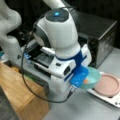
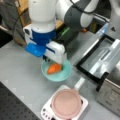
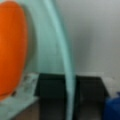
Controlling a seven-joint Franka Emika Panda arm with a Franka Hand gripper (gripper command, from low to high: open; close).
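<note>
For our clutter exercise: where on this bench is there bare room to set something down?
Bare grey table lies at a front view's left of the teal bowl with the orange object. It is crowded where the gripper holds the bowl, beside the pink pan and black tray.

- One teal bowl was held above the table.
- One orange thing lay in it.
- One pink pan sat on one white hotplate.
- One black box was there.
- One gripper held the bowl.
</note>
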